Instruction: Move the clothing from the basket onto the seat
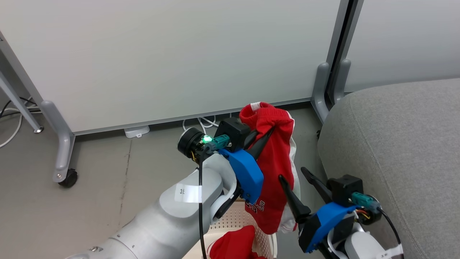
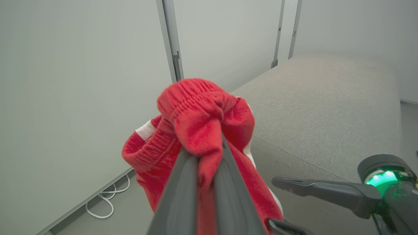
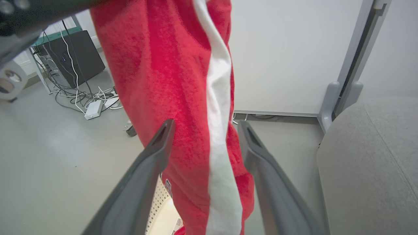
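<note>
- Above the basket point(image 1: 238, 218), head view: the left gripper point(image 1: 270, 131) is clenched on the bunched upper edge of a red garment point(image 1: 275, 162), which hangs free from the fingers with its lower hem at the level of the basket rim.
- Left wrist view: both dark fingers point(image 2: 181, 182) are pressed together with red fabric pinched between them; the ribbed waistband folds over the fingertips.
- Head view, lower right: the right gripper point(image 1: 291, 173) stands released, jaws spread wide, holding nothing. Its fingertips lie just beside the hanging cloth.
- Right wrist view: the two spread fingers point(image 3: 153, 156) frame the garment and its white stripe point(image 3: 218, 107); they appear not to touch the fabric, though the angle leaves this uncertain.
- Basket interior, bottom edge of the head view: a second red garment point(image 1: 235, 244) lies inside the perforated wall, partly cut off by the picture's edge.
- Right of both grippers: the grey seat point(image 1: 395, 144), its rounded edge near the right gripper and apart from the held garment.
- Background: a pale partition panel point(image 1: 179, 54) on a castored foot, white cables point(image 1: 201, 124) at its base, and grey floor point(image 1: 107, 187).
</note>
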Controlling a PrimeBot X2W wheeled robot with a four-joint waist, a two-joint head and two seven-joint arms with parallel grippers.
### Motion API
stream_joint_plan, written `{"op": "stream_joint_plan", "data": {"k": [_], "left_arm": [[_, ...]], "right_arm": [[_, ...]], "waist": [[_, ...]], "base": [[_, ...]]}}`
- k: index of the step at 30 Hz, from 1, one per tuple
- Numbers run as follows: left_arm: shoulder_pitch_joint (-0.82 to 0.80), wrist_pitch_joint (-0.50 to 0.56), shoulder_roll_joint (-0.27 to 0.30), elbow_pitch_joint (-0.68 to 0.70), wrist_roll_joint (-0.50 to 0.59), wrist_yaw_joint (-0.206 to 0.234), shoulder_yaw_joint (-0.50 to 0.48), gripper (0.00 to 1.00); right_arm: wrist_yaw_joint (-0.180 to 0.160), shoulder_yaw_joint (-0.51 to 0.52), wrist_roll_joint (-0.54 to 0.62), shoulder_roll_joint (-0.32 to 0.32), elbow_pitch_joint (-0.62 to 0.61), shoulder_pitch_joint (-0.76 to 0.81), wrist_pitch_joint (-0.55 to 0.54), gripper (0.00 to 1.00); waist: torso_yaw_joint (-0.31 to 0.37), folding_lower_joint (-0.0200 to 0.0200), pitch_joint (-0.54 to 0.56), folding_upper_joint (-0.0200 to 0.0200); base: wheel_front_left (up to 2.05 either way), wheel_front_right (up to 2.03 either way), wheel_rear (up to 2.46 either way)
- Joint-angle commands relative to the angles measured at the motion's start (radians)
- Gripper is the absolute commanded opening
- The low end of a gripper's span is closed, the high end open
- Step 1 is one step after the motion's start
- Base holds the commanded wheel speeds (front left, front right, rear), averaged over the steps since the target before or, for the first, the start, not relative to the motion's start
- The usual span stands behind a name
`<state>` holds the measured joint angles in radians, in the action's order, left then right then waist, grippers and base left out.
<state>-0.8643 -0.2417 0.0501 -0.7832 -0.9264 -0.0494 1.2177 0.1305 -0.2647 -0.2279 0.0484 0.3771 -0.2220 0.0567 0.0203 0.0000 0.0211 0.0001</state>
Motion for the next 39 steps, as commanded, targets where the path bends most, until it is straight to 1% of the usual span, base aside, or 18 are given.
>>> {"op": "stream_joint_plan", "data": {"k": [1,9,16,22,27,35,36,37,38,39], "left_arm": [[-0.02,-0.008,0.0,0.001,-0.007,0.005,0.008,0.0],[-0.026,-0.011,0.0,0.0,-0.023,0.003,0.031,0.0],[-0.023,-0.013,0.0,0.003,-0.033,-0.001,0.044,0.0],[-0.019,-0.01,0.0,0.007,-0.041,-0.005,0.052,0.0],[-0.019,-0.009,0.0,0.009,-0.049,-0.006,0.057,0.0],[-0.026,-0.009,0.0,0.006,-0.052,-0.006,0.061,0.0],[-0.027,-0.008,0.0,0.005,-0.053,-0.007,0.062,0.0],[-0.028,-0.007,0.0,0.004,-0.053,-0.007,0.062,0.0],[-0.028,-0.007,0.0,0.004,-0.054,-0.007,0.063,0.0],[-0.028,-0.007,0.0,0.003,-0.054,-0.008,0.063,0.0]], "right_arm": [[0.0,-0.013,-0.015,0.004,0.02,-0.029,-0.004,1.0],[0.0,-0.086,-0.059,0.006,0.141,-0.141,0.002,1.0],[0.0,-0.172,-0.113,0.018,0.242,-0.233,0.016,1.0],[0.0,-0.266,-0.174,0.015,0.308,-0.289,0.035,1.0],[0.0,-0.324,-0.222,0.009,0.359,-0.323,0.059,1.0],[0.0,-0.371,-0.266,0.004,0.421,-0.376,0.106,1.0],[0.0,-0.381,-0.277,0.003,0.439,-0.39,0.116,0.54],[0.0,-0.382,-0.28,0.003,0.446,-0.397,0.125,0.33],[0.0,-0.384,-0.282,0.003,0.456,-0.403,0.13,0.0],[0.0,-0.388,-0.285,0.002,0.464,-0.405,0.134,0.0]], "waist": [[-0.002,0.0,0.0,-0.0001],[-0.01,0.0,0.004,-0.0001],[-0.018,0.0,0.011,-0.0001],[-0.023,0.0,0.015,-0.0001],[-0.025,0.0,0.018,-0.0001],[-0.021,0.0,0.015,-0.0001],[-0.02,0.0,0.014,-0.0001],[-0.019,0.0,0.014,-0.0001],[-0.019,0.0,0.014,-0.0001],[-0.019,0.0,0.014,-0.0001]], "base": [[0.0,0.0,0.0],[0.0,0.0,0.0],[0.0,0.0,0.0],[0.0,0.0,0.0],[0.0,0.0,0.0],[0.0,0.0,0.0],[0.0,0.0,0.0],[0.0,0.0,0.0],[0.0,0.0,0.0],[0.0,0.0,0.0]]}}
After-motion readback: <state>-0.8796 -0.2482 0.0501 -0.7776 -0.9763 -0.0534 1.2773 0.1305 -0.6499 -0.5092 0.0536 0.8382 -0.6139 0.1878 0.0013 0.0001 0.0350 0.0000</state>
